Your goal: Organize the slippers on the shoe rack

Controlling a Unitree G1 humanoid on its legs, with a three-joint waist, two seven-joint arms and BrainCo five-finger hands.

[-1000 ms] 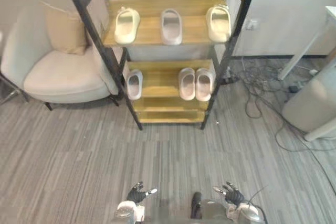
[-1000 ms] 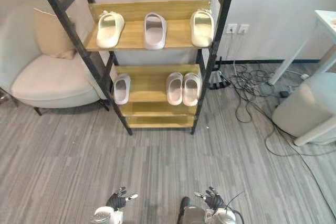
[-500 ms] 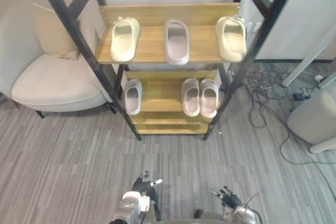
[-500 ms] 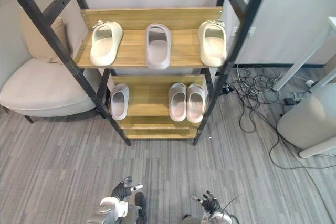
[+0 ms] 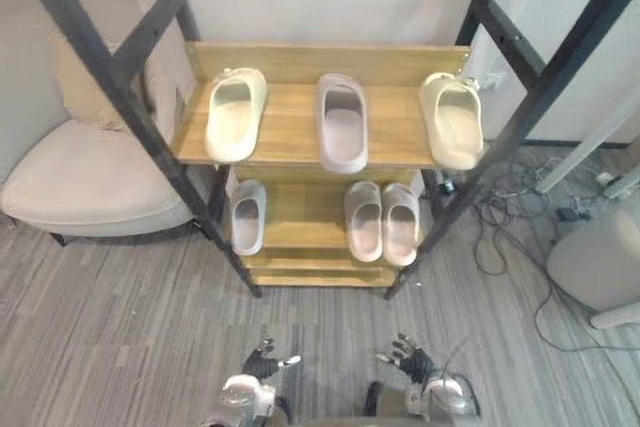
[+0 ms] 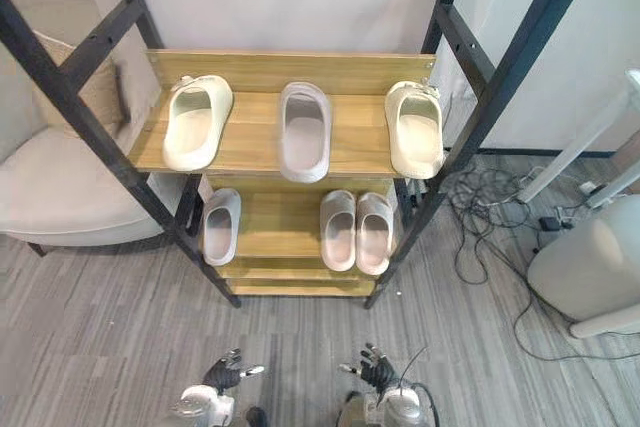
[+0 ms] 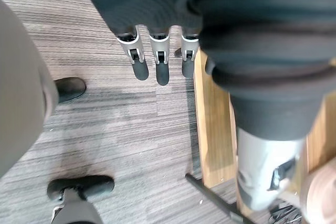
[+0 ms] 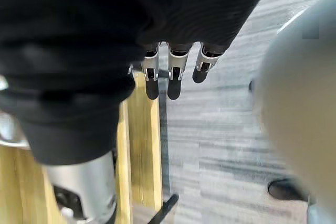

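- Pale foam slippers [image 5: 342, 133] are lying on the black-framed wooden shoe rack [image 5: 291, 133]: three above, a single and a pair below.
- The left hand [image 5: 262, 361] and right hand [image 5: 408, 358] are hanging low, fingers loosely spread, empty.

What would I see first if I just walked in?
A wooden shoe rack stands out, with three slippers spread along its top shelf, and a lone slipper plus a pair on the lower shelf. Near the bottom, the left robot hand and right robot hand hang open above the grey floor.
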